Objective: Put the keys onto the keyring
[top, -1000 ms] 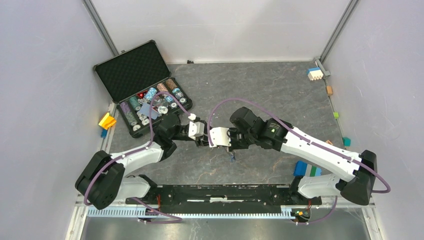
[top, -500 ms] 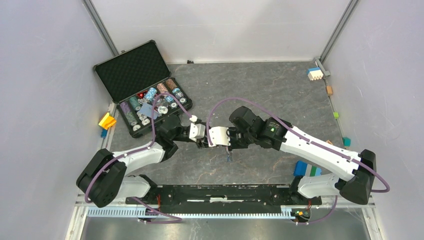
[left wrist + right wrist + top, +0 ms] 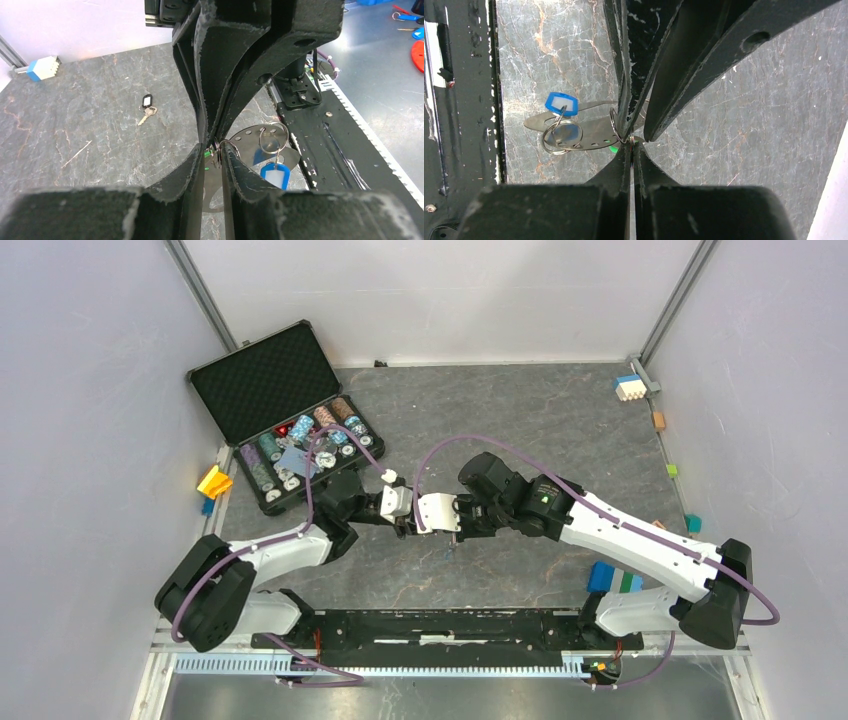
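Note:
Both grippers meet tip to tip above the middle of the table. My right gripper point(image 3: 631, 145) point(image 3: 440, 528) is shut on the keyring point(image 3: 594, 134), a thin grey metal piece with a row of small holes. The blue-tagged key point(image 3: 560, 104) point(image 3: 274, 175) hangs from it by a wire ring. My left gripper point(image 3: 212, 150) point(image 3: 422, 525) has its jaws a narrow gap apart around a wire ring and a sliver of the green-tagged key point(image 3: 206, 154). I cannot tell whether the pads touch them. The black-tagged key point(image 3: 146, 106) lies alone on the table.
An open case of poker chips point(image 3: 290, 420) stands at the back left, a yellow block point(image 3: 214, 481) beside it. More blocks lie at the right edge point(image 3: 612, 580) and the far right corner point(image 3: 628, 387). The black base rail point(image 3: 450, 625) runs along the near edge.
My left jaws have narrowed around the ring at the right gripper's tips. The blue tag hanging below the grippers has drawn up and a little left. The arms have barely shifted.

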Robot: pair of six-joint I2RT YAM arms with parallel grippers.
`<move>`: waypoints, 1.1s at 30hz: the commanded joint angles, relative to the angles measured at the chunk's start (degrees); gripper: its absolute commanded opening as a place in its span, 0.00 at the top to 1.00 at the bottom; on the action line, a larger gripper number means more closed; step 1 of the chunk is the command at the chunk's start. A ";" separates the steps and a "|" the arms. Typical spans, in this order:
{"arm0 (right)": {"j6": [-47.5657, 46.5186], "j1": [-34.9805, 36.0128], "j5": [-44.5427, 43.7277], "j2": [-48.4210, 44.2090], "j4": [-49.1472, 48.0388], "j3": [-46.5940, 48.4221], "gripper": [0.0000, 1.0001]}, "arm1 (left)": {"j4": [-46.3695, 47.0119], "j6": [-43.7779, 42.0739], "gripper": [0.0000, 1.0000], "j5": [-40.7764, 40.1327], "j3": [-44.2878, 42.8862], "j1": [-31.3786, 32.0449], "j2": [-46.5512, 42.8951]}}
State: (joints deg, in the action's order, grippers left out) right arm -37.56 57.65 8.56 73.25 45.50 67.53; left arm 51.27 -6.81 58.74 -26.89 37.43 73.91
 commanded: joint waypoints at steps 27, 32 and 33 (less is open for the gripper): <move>0.55 0.15 1.60 0.22 -3.34 1.56 1.00 | 2.24 3.93 0.98 0.83 -0.35 0.71 0.71; 0.82 -0.29 1.54 -1.64 -5.15 -0.56 0.88 | 2.22 3.22 0.98 1.90 0.90 0.71 -1.40; 0.77 -0.61 2.09 -2.31 -6.04 -1.26 0.83 | 2.94 3.91 0.98 1.90 1.27 0.71 -1.71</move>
State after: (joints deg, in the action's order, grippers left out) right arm -37.12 57.60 8.99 73.21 44.47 67.33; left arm 52.38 -3.64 59.07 -26.68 37.87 74.35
